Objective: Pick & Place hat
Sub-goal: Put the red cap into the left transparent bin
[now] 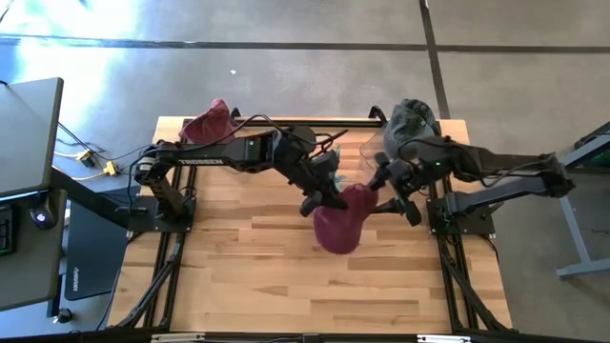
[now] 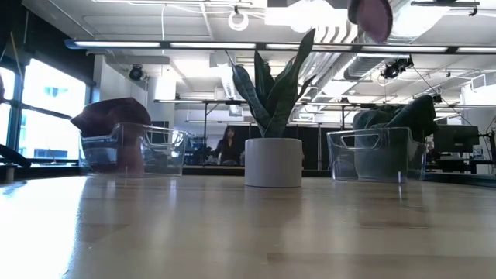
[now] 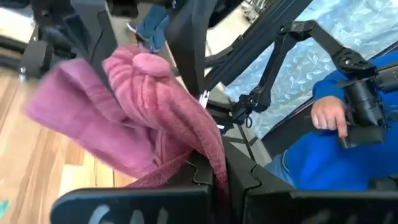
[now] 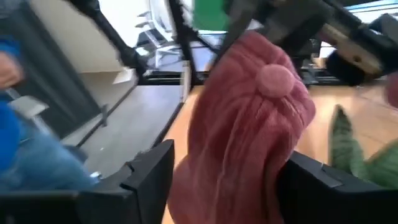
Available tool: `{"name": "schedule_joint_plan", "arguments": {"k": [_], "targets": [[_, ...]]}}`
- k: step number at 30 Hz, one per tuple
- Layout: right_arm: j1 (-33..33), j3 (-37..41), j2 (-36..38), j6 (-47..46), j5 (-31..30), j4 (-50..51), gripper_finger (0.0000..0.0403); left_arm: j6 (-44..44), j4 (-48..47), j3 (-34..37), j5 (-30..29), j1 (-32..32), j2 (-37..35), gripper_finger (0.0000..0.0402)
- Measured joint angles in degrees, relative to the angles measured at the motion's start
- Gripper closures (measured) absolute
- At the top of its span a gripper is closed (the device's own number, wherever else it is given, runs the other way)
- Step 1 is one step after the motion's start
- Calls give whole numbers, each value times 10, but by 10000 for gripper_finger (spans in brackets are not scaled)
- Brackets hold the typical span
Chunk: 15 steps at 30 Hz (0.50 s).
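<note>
A maroon knit hat (image 1: 340,224) with a round knob on its top (image 4: 275,79) hangs over the middle of the table, and its lower edge (image 2: 370,17) shows high above the tabletop. My left gripper (image 1: 319,198) reaches in from the table's left and is shut on the hat (image 3: 143,106). My right gripper (image 1: 396,198) is open at the hat's right side. Its fingers (image 4: 149,177) stand on either side of the hat's crown (image 4: 242,137). Whether they touch it I cannot tell. My left gripper pinches a fold of the hat's knit (image 3: 211,163) between its two fingers, away from the top knob (image 3: 149,62). The fingers come nearly level from the table's left. The hat droops beyond and below them, clear of the table.
A clear bin at the far left (image 2: 132,149) holds another maroon hat (image 1: 210,122). A clear bin at the far right (image 2: 378,153) holds dark green hats (image 1: 412,122). A potted plant (image 2: 273,159) stands between them. A person in blue (image 3: 336,155) sits at the near side of the table.
</note>
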<state>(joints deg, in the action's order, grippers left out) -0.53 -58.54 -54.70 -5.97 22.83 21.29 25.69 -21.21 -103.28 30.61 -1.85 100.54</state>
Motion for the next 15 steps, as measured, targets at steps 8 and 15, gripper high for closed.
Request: {"name": "schedule_joint_plan", "arguments": {"k": [8,15], "targets": [[-10,0,-9,9,116,-6,320,-45,-72,0,-27,0,-5,402],[-10,0,-9,-27,106,-9,385,-92,-104,0,2,0,-6,394]]}}
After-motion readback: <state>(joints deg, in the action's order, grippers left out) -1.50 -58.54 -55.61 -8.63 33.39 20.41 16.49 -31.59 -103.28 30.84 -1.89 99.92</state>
